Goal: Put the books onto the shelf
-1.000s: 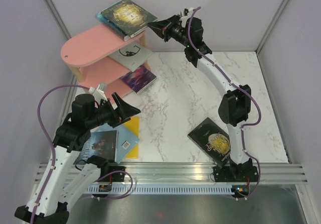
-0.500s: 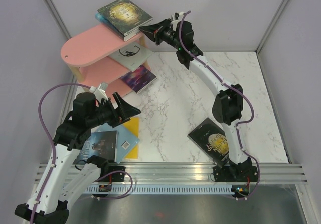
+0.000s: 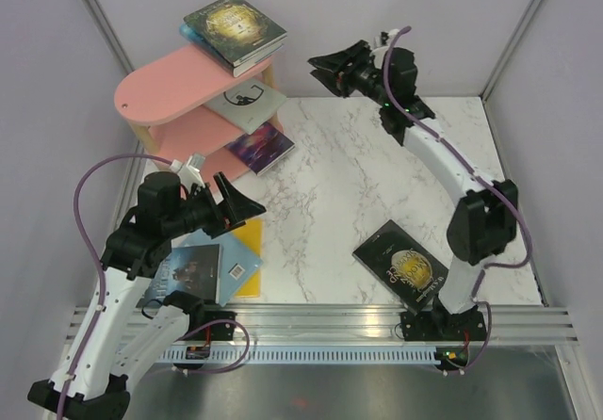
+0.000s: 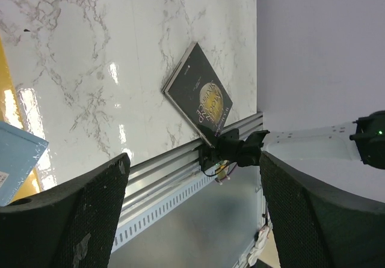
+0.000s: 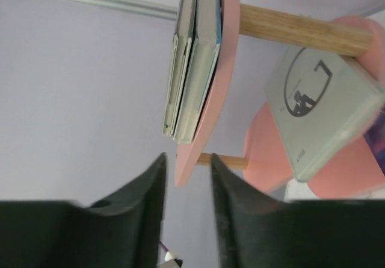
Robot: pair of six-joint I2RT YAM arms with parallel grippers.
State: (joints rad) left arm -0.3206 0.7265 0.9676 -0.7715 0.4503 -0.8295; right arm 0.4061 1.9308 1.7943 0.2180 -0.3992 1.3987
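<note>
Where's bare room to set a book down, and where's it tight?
Bare marble at the table centre, between the purple book on the bottom tier and the dark moon book. The shelf top is bare left of the stacked books. Crowded: near-left, yellow book and light blue book under the left arm.

Nothing can be read. The dark book [image 4: 200, 100] in the middle of the left wrist view has gold letters, but they are too small. The blue book [image 3: 193, 267] at the lower left of the top view has a white sticker [image 3: 236, 271], and it is blurry.
</note>
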